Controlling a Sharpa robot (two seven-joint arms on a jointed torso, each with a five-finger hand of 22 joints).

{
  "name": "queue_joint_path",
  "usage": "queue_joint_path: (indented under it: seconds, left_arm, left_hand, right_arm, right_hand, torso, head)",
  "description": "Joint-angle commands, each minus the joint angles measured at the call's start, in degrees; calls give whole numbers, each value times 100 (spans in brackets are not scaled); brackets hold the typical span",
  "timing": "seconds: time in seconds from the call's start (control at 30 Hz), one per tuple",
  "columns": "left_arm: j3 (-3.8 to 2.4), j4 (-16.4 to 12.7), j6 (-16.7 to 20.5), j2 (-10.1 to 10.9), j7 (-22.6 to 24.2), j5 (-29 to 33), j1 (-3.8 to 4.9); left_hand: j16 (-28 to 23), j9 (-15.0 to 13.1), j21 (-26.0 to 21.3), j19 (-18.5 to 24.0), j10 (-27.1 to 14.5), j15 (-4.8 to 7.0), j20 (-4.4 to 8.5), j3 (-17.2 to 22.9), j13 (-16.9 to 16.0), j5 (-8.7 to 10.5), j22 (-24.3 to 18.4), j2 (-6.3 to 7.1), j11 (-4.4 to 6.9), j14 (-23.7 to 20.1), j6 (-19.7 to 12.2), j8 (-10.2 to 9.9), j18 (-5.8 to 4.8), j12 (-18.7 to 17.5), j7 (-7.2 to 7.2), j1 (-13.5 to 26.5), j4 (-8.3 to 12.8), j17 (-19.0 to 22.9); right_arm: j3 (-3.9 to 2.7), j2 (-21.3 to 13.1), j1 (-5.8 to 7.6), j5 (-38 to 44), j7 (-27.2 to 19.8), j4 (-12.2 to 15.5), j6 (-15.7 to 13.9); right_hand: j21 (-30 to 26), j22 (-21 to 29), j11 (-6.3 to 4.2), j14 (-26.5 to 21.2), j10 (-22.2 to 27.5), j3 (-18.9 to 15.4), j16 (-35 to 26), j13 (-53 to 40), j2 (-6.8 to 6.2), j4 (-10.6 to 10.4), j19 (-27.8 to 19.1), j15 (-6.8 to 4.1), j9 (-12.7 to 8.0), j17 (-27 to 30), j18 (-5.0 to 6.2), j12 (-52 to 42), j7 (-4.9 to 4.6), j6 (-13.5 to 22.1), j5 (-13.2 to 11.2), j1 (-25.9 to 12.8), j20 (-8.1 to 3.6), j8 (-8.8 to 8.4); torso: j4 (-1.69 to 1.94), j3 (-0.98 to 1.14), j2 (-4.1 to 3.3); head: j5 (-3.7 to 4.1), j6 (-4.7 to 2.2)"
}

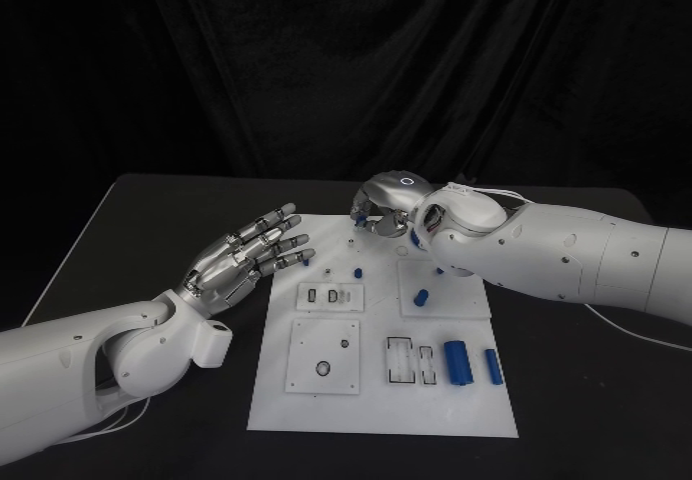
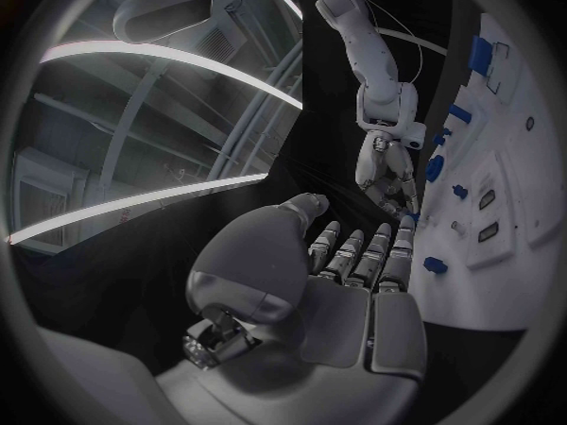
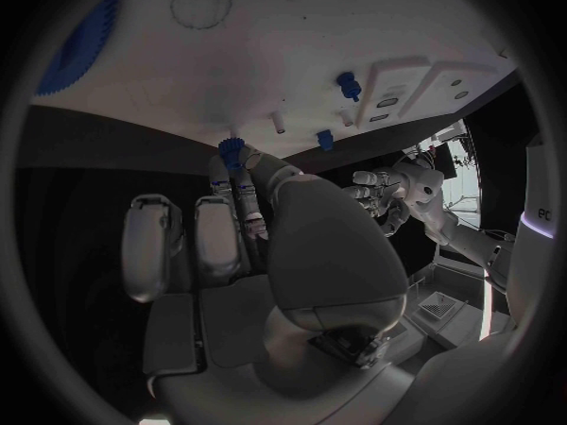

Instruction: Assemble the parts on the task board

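Left hand (image 1: 253,255) spread, empty; right hand (image 1: 387,207) pinching small blue part (image 3: 231,146) over task board (image 1: 382,405)

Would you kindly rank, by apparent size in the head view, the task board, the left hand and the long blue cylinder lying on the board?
1. Task board
2. Left hand
3. Long blue cylinder

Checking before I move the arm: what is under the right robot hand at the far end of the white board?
The right robot hand hovers over the white task board's far edge; its fingertips pinch a small blue toothed part. The board directly beneath is covered.
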State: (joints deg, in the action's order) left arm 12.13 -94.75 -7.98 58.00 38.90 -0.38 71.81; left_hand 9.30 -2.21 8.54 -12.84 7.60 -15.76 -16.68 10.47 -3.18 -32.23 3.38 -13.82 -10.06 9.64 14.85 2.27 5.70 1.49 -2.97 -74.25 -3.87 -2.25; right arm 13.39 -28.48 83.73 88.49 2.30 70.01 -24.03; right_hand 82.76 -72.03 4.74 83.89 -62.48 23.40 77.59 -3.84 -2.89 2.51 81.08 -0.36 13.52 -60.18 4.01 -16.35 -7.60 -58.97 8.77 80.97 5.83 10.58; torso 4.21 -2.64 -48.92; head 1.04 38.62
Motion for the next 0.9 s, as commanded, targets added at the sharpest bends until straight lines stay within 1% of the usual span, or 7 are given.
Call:
queue_joint_path:
  seconds: [0.03, 0.07, 0.17, 0.27, 0.57, 0.77, 0.9]
  left_arm:
    - [-3, 1, -102, -25, 996, 4, -4]
    - [-3, 4, -103, -30, 995, 4, -4]
    - [-3, 10, -104, -35, 991, 4, -4]
    - [-3, 18, -102, -40, 983, 4, -4]
    - [-3, 40, -110, -63, 936, 4, -4]
    - [-3, 60, -109, -75, 913, 4, -4]
    - [-3, 61, -109, -76, 912, 4, -4]
  left_hand:
    - [-8, -2, -30, 14, 47, 1, -8, 39, -3, 11, -9, 0, -1, -23, 3, 23, -82, 27, -35, 49, 10, 3]
    - [-9, -2, -29, 13, 48, 1, -8, 45, -4, 11, -9, -1, -2, -25, 3, 22, -82, 26, -32, 51, 10, 3]
    - [-9, -2, -29, 13, 48, 1, -8, 45, -4, 11, -9, -1, -2, -25, 3, 22, -82, 26, -32, 51, 10, 3]
    - [-10, -1, -29, 12, 44, 1, -8, 48, -3, 11, -9, -3, -3, -27, 1, 21, -82, 25, -31, 52, 10, 3]
    - [-10, 3, -33, 18, 38, -3, -9, 64, -2, 16, -12, -5, -8, -29, -23, 15, -83, 22, -32, 60, 11, 4]
    - [-11, 5, -36, 22, 29, -6, -9, 76, 1, 20, -14, -7, -12, -32, -33, 11, -84, 19, -35, 66, 12, 4]
    - [-11, 6, -36, 22, 24, -8, -10, 88, 1, 22, -14, -8, -15, -35, -41, 8, -86, 16, -39, 72, 13, 4]
  right_arm:
    - [-6, 2, -19, 0, -24, 27, 66]
    - [-6, 1, -20, 0, -22, 32, 71]
    - [-6, 2, -21, 0, -15, 35, 88]
    - [-6, 8, -26, 0, 12, 26, 119]
    - [-6, 41, -43, 0, 60, -8, 191]
    - [-6, 62, -52, 0, 151, -40, 345]
    - [-6, 82, -61, 0, 159, -83, 378]
  right_hand:
    - [-29, -2, -71, 42, -121, 6, -37, -2, -19, -43, -6, -27, 5, 5, -12, 19, -7, 43, -12, -25, -35, -25]
    - [-36, 11, -68, 40, -118, 6, -41, -1, -19, -49, -14, -25, 8, 11, -9, 31, -9, 51, -15, -27, -33, -31]
    - [-36, 9, -67, 40, -116, 6, -43, -1, -20, -52, -13, -23, 9, 12, -10, 40, -10, 56, -16, -27, -32, -36]
    - [-51, 35, -58, 34, -106, 1, -55, 0, -26, -69, -28, -17, 16, 31, -4, 72, -17, 74, -21, -36, -28, -51]
    - [-62, 50, -50, 31, -97, -2, -60, 1, -32, -86, -38, -10, 25, 31, -1, 108, -23, 94, -32, -41, -21, -69]
    - [-92, 85, -9, 18, -24, -1, -86, 6, -43, -148, -63, 23, 44, 58, 6, 247, -53, 166, -110, -58, 6, -136]
    - [-116, 122, 14, -1, 17, 6, -118, 6, -49, -172, -86, 42, 41, 111, 14, 308, -75, 220, -144, -58, 23, -182]
  torso:
    - [7, -3, 0]
    - [14, -4, -3]
    - [-11, 1, -3]
    - [-5, -5, 1]
    - [-1, -1, 3]
    - [-6, 2, 3]
    - [2, -1, 4]
  head:
    - [18, 5]
    - [28, -3]
    - [14, -7]
    - [23, 5]
    - [29, 14]
    - [34, 33]
    - [38, 42]
